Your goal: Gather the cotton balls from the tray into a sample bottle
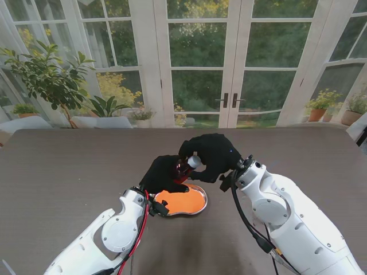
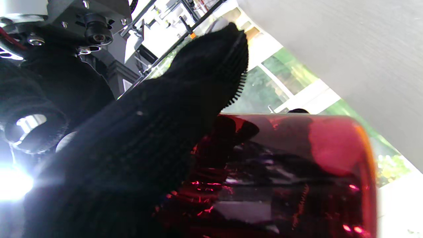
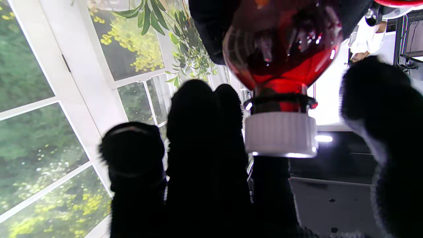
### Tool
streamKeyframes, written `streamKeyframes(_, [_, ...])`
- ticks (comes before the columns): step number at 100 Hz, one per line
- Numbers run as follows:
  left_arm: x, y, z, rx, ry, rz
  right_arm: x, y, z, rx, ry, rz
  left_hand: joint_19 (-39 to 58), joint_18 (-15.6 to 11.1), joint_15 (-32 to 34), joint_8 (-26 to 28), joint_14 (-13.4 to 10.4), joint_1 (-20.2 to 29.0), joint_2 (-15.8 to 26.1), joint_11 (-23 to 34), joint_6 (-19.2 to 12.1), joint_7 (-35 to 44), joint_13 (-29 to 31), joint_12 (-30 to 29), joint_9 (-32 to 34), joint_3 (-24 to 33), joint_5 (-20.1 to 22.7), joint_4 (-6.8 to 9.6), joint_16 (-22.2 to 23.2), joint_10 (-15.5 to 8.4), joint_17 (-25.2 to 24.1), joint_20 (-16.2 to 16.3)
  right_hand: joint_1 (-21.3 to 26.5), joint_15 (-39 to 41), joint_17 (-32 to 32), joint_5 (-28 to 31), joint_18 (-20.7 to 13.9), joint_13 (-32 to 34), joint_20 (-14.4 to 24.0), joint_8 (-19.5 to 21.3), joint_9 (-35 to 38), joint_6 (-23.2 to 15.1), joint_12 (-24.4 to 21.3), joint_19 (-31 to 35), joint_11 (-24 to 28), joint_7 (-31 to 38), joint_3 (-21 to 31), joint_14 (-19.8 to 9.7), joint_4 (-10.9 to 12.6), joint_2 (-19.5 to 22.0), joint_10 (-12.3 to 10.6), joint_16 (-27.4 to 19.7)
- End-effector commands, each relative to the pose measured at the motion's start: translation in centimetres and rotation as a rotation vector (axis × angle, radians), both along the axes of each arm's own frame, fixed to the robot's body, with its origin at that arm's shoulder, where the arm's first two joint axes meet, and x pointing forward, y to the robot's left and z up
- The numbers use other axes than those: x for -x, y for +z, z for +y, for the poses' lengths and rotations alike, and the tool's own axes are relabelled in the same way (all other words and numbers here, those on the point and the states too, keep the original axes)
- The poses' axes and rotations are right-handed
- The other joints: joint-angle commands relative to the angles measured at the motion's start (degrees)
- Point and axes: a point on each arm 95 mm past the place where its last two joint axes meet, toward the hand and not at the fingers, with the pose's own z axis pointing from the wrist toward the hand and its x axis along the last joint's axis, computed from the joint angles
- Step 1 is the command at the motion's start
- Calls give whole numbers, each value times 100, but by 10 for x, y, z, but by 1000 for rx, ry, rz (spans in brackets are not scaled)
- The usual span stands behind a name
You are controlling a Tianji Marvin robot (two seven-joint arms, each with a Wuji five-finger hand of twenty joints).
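Note:
My left hand (image 1: 163, 175) is shut on a red transparent sample bottle (image 1: 183, 169), held tilted above the far edge of the tray (image 1: 205, 203). In the left wrist view my black glove (image 2: 148, 148) wraps the bottle's body (image 2: 297, 172). The bottle's white screw cap (image 1: 195, 161) points toward my right hand (image 1: 215, 156). In the right wrist view the cap (image 3: 281, 134) sits on the red neck (image 3: 281, 49), with my fingers (image 3: 205, 132) beside it and the thumb (image 3: 380, 99) a gap away. The metal tray has an orange inside; I cannot make out any cotton balls.
The brown table (image 1: 69, 172) stretches wide on both sides of the tray. Glass doors and potted plants (image 1: 49, 80) stand beyond the far edge. My two white forearms rise from the near corners.

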Motion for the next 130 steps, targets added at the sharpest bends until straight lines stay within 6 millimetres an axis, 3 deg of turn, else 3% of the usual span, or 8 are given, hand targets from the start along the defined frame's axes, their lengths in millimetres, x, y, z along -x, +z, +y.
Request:
streamKeyframes(1, [1,1,-3,5,-13,3,0,-4,4,10,2,10,178,-117,127,157,426,251,4468,17,-810,729,223,82,207,518,471,-110,23,-44,17,25,192,231,178,108,239,80,-92,110,212,64,-4,274,34,95,342,-56,75,65,120,115])
streamKeyframes(11, [1,2,-3,6,-11,2,1,-5,5,1,1,6,179,-121,129,154,428,254,4464,16,-805,725,229,81,208,521,469,-109,23,-37,19,25,364,542,311,250,168,87,-92,88,463,127,22,389,44,108,386,-151,115,160,105,184])
streamKeyframes(25, [0,2,-3,6,-12,0,0,-6,6,-11,-2,4,179,-121,128,155,427,253,4471,19,-811,727,229,81,213,520,471,-108,22,-48,19,25,813,947,394,354,-236,89,-202,-958,914,259,269,633,144,669,398,-394,-811,69,55,246])
streamKeyframes(41, [0,3,-3,10,-9,-3,-1,-9,7,-29,10,13,179,-121,124,154,429,249,4467,16,-812,726,220,80,210,516,472,-111,21,-39,19,25,1288,1274,480,491,-741,99,-324,-1346,1242,331,515,861,298,1230,353,-638,-1074,-65,20,398])
streamKeyframes(59, [-1,4,-4,18,-2,-8,0,-10,8,-37,30,44,179,-121,124,153,432,254,4467,15,-809,721,220,81,206,517,468,-110,22,-41,19,25,1864,1912,567,613,-871,101,-188,-1389,1342,146,771,1271,588,1778,416,-775,-824,344,17,734])
streamKeyframes(75, [-2,6,-4,18,0,-16,2,-11,9,-10,49,88,176,-117,122,159,432,252,4467,10,-817,724,214,81,201,511,458,-114,22,-39,15,24,1894,2757,654,-226,-970,98,134,-1284,795,215,1438,1718,1231,2668,598,-1144,-553,1248,4,1284])
streamKeyframes(112, [-3,6,-4,31,26,-33,0,-17,13,-39,87,181,113,-232,13,-433,416,244,4222,-288,-863,224,-31,-164,42,332,301,-318,16,-67,-173,7,2065,3869,832,-715,-1303,85,753,-1176,551,62,1809,2608,1696,3405,878,-1200,-578,1019,-15,2306])
streamKeyframes(130, [-3,4,-3,27,35,-45,-2,-19,14,-52,79,188,-462,-504,-987,-1082,82,-353,4111,-1023,-931,-592,-711,-1685,-490,-283,-77,-228,-414,-177,-691,-345,2077,3937,864,-691,-1389,87,822,-1173,571,1,1843,2717,1684,3416,874,-1223,-573,1013,-26,2411])
